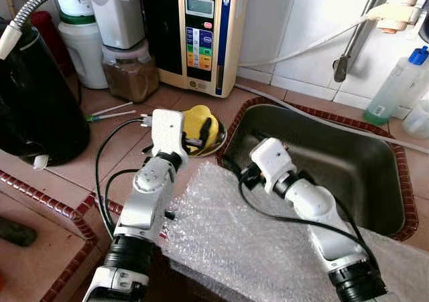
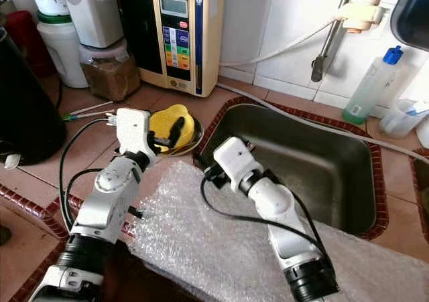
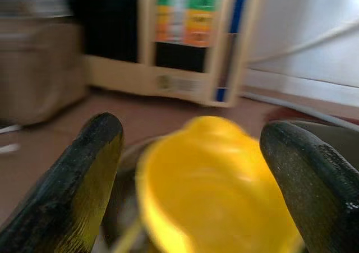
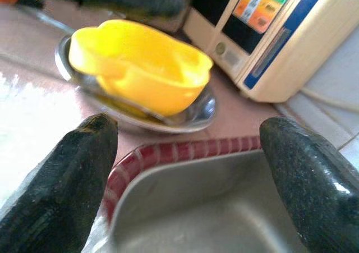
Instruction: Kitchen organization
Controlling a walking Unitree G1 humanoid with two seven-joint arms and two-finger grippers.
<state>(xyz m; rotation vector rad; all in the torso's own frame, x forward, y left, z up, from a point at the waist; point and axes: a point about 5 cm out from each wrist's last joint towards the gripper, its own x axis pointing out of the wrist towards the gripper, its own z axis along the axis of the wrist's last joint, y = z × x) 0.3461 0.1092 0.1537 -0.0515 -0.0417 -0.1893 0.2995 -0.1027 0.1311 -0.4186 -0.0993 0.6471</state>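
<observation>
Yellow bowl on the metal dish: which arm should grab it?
Left, probably. The left gripper is open with its fingers already straddling the yellow bowl; the right gripper sits back at the sink corner.

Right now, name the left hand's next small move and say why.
Probably ease the left hand forward and close on the yellow bowl: its fingers are open to either side of the bowl, which sits in a metal dish beside the sink.
</observation>
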